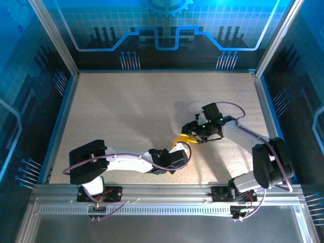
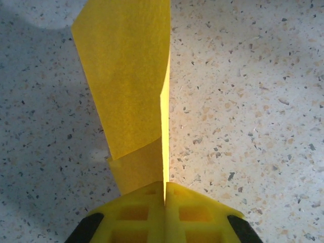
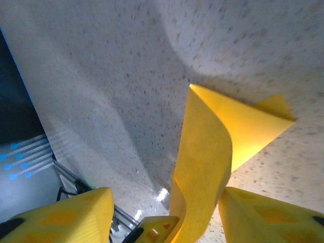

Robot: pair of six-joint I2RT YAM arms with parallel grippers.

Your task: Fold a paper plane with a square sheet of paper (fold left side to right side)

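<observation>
The left gripper [image 2: 164,196] has its fingers [image 2: 136,210] pressed together on one edge of the square sheet of paper [image 2: 129,76], which curls up, partly doubled over, above the table [image 2: 243,101]. The right gripper [image 3: 164,202] has its fingers apart, with the paper curving between them, seemingly unpinched. The side-to-side fold looks half made. Next, the flap likely needs laying flat, edges matched, then creasing.

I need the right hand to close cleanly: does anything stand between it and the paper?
The left hand's fingertips do: the paper rises between the fingers of the open right hand, while the left hand is shut on one end.
</observation>
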